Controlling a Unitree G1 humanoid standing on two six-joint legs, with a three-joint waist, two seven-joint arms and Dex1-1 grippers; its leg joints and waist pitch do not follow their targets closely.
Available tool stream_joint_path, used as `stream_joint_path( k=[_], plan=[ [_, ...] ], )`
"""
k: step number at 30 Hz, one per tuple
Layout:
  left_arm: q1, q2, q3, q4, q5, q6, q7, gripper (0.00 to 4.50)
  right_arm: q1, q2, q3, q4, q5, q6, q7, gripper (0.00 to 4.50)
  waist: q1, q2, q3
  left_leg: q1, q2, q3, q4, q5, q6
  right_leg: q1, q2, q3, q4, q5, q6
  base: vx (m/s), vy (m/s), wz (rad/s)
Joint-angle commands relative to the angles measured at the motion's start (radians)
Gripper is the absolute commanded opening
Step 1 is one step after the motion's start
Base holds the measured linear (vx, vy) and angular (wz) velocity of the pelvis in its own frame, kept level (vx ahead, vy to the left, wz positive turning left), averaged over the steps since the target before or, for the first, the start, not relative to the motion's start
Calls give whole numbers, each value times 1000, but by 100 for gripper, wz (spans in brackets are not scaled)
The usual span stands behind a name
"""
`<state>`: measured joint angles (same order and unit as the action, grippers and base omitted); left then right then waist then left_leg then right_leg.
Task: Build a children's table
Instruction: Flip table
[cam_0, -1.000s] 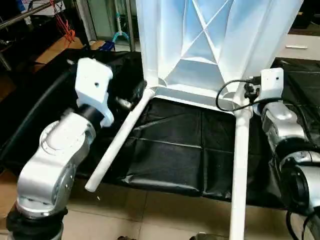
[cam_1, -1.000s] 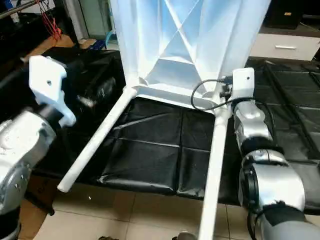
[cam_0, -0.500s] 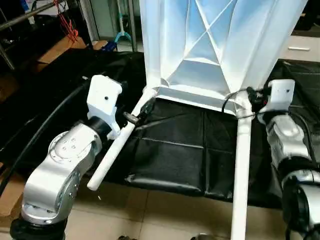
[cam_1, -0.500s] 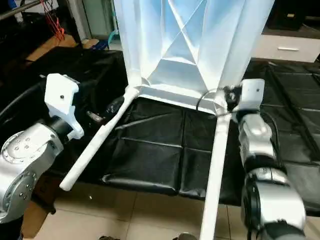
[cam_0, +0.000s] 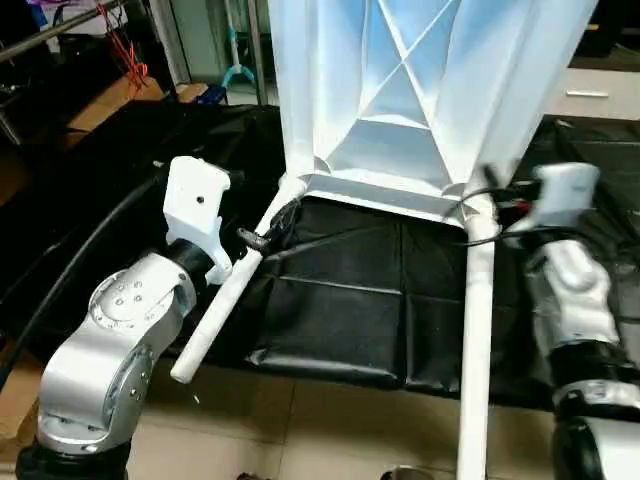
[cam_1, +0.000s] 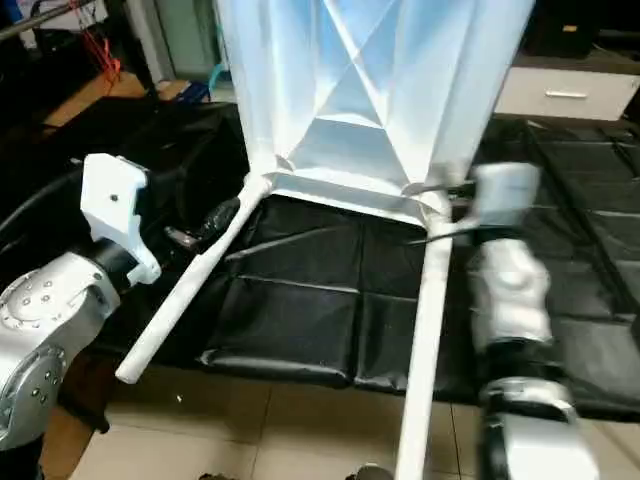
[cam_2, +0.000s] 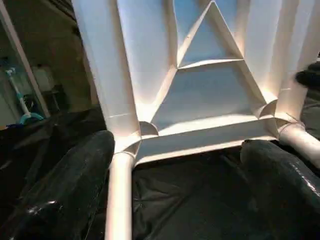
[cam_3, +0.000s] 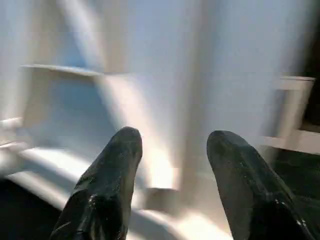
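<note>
Right pincer (cam_3: 172, 150) has let go of leg (cam_0: 476, 330).

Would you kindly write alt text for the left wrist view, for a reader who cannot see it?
The white tabletop stands on edge, its ribbed underside facing the camera, with a white leg plugged into one lower corner socket. The left gripper is open, its black fingers spread on either side of that leg, over a black cloth.

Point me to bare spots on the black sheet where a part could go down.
Free: the black plastic sheet between the two long white tubular legs, below the upright white ribbed tabletop. Crowded: at the left leg, where the left gripper sits, and beside the right leg's socket, near the right arm.
</note>
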<state>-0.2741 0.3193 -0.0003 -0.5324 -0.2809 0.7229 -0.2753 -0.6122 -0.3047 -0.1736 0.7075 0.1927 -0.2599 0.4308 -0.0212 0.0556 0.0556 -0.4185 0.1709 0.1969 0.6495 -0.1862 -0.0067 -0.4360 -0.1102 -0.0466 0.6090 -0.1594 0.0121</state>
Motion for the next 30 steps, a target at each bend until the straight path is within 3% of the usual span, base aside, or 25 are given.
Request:
stream_joint_path(
  k=[1, 4, 7, 8, 9, 13, 14, 15, 16, 18, 19, 20, 21, 22, 23, 24, 25, 26, 27, 28, 29, 30],
  plan=[
    [5, 2, -2, 2, -1, 12, 7, 450, -4, 9, 43, -37, 3, 31, 48, 234, 2, -7, -62, 44, 34, -37, -105, -571, -35, 20, -12, 2, -101, -512, -108, 0, 0, 0],
    [0, 0, 0, -5, -4, 15, 11, 450, -37, 22, 77, -51, -2, 46, 81, 234, 1, -7, -60, 45, 34, -41, -108, -595, -43, 19, -12, 0, -103, -542, -97, 0, 0, 0],
    [3, 5, 9, -5, 1, 12, 11, 450, -210, 40, 91, 58, -50, 91, 75, 234, -4, -3, -58, 43, 36, -47, -112, -624, -56, 21, -14, -6, -99, -564, -89, 0, 0, 0],
    [3, 5, 9, -5, 1, 12, 11, 450, -210, 40, 91, 58, -50, 91, 75, 234, -10, -1, -56, 42, 37, -50, -115, -650, -62, 25, -13, -12, -99, -563, -92, 0, 0, 0],
    [4, 6, 8, -5, 2, 11, 11, 450, -235, 41, 92, 85, -59, 95, 73, 234, -7, 9, -53, 50, 38, -49, -117, -669, -67, 22, -13, -14, -105, -564, -84, 0, 0, 0],
    [2, 1, 4, -2, 5, 11, 11, 450, -346, 46, 109, 221, -97, 115, 57, 234, -9, 15, -50, 61, 43, -53, -133, -743, -88, 26, -6, -29, -107, -491, -103, 0, 0, 0],
    [-1, 0, 0, 0, 6, 12, 13, 450, -414, 48, 126, 306, -110, 123, 44, 234, -8, 8, -49, 63, 44, -51, -134, -757, -89, 23, -5, -32, -110, -494, -105, 0, 0, 0],
    [-1, 1, -1, -1, 7, 13, 14, 450, -438, 49, 133, 341, -116, 129, 36, 234, -10, 12, -43, 66, 45, -49, -138, -801, -90, 26, -2, -44, -106, -519, -99, 0, 0, 0],
    [1, 3, -1, -4, 8, 14, 14, 450, -459, 50, 138, 371, -125, 128, 24, 234, -9, 7, -41, 65, 46, -47, -142, -808, -89, 27, 1, -46, -106, -528, -92, 0, 0, 0],
    [10, 6, 5, -14, 7, 18, 15, 450, -496, 52, 136, 431, -133, 149, -11, 234, -4, 12, -31, 58, 53, -34, -164, -840, -93, 37, 14, -61, -89, -561, -78, 0, 0, 0],
    [10, 6, 5, -14, 7, 18, 15, 450, -496, 52, 136, 431, -133, 149, -11, 234, 13, 23, -23, 21, 74, -13, -224, -880, -100, 81, 35, -72, -3, -491, -87, 0, 0, 0],
    [13, 8, 6, -17, 6, 19, 15, 450, -507, 52, 136, 449, -137, 152, -24, 234, 47, 27, -21, -26, 97, 5, -273, -910, -104, 127, 36, -63, 117, -396, -90, -100, -58, 11],
    [18, 9, 7, -22, 6, 21, 16, 450, -523, 50, 128, 476, -143, 162, -53, 234, 109, 13, -30, -33, 100, 63, -273, -831, -80, 121, 31, -20, 163, -317, -73, -24, -159, 16],
    [23, 10, 7, -26, 7, 23, 16, 450, -534, 47, 124, 494, -151, 165, -84, 234, 76, -82, -50, 122, 35, 42, -18, -512, -85, -48, -29, 53, -76, -884, 41, -24, -159, 16],
    [28, 10, 8, -32, 5, 26, 16, 450, -545, 47, 109, 505, -143, 165, -106, 234, 86, -57, -36, 67, 4, -44, 72, -153, -28, -31, -116, 147, -147, -1159, 44, 65, -198, 8],
    [32, 10, 8, -36, 4, 28, 17, 450, -552, 47, 98, 510, -136, 165, -119, 234, 110, -48, -61, -1, 0, -70, 11, -75, -13, 67, -93, 122, -73, -907, 19, 73, -115, -2],
    [37, 1, 13, -39, 2, 28, 25, 450, -560, 50, 80, 511, -122, 154, -119, 234, 130, -24, -66, 20, 23, -68, -34, -64, -27, 55, -58, 98, -49, -706, -35, 73, -115, -2],
    [37, 1, 13, -39, 2, 28, 25, 450, -560, 50, 80, 511, -122, 154, -119, 234, 133, -11, -74, 59, 34, -58, -50, -87, -27, 20, -16, 70, -29, -466, -77, 20, -86, 25],
    [55, -68, 63, -24, -11, 8, 85, 450, -563, 60, 39, 500, -73, 115, -67, 234, 105, 0, -81, 81, 34, -40, -56, -140, -28, 6, 31, 41, -4, -150, -197, -60, -61, 34],
    [55, -68, 63, -24, -11, 8, 85, 450, -563, 60, 39, 500, -73, 115, -67, 234, 96, -3, -73, 47, 40, -33, -64, -203, -11, 29, 26, 43, -12, -96, -265, -60, -61, 34],
    [76, -131, 111, -4, -15, -13, 146, 450, -549, 68, 17, 476, -36, 86, -14, 234, 100, 7, -76, 38, 40, -31, -61, -228, -1, 35, 19, 42, -14, -104, -285, 0, 0, 0],
    [80, -138, 117, -1, -14, -16, 155, 450, -544, 70, 15, 470, -30, 84, -6, 234, 98, 7, -75, 36, 43, -30, -63, -246, 4, 37, 16, 41, -20, -117, -287, 0, 0, 0]
  ],
)
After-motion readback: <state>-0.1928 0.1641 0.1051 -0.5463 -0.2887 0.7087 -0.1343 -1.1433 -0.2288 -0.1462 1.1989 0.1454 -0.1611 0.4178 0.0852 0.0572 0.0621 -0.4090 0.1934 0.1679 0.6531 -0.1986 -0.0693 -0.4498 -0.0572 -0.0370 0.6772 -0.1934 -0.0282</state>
